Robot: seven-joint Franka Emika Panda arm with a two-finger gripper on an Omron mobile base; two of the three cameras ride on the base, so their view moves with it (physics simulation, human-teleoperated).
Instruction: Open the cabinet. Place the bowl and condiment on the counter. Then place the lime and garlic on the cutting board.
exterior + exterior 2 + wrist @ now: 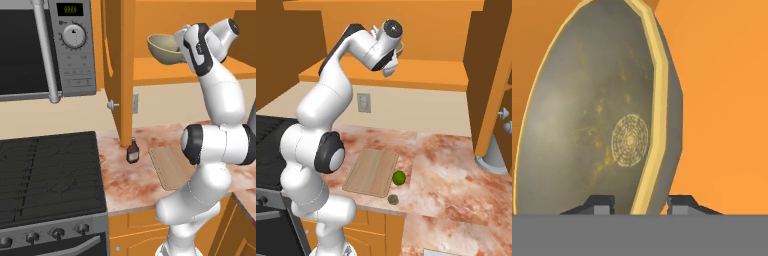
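1. The white arm reaches up into the open orange cabinet (120, 70), where the gripper (641, 204) straddles the rim of the bowl (597, 125): in the hand view one fingertip sits inside the rim and the other outside, drawn in narrow around the wall and apparently gripping it.

2. The bowl (164, 47) hangs tilted above the cabinet shelf, directly ahead of the gripper. Its yellowish rim runs up the hand view from between the fingertips, so the lift takes it edge-on.

3. It is glossy olive-beige, wide and round, with a pale circular pattern at the centre of its inside.

4. Below, the mottled reddish-brown and cream stone surface (456, 165) already carries the small dark brown bottle (132, 151), upright beside the foot of the open door.

5. The thin tan wooden cutting board (372, 171), fine-grained with rounded corners, lies bare in front of the arm.

6. The bright green lime (399, 177) sits just beside the board's right edge, and the tiny grey-brown garlic (392, 200) lies near its front corner; neither is on the board yet.
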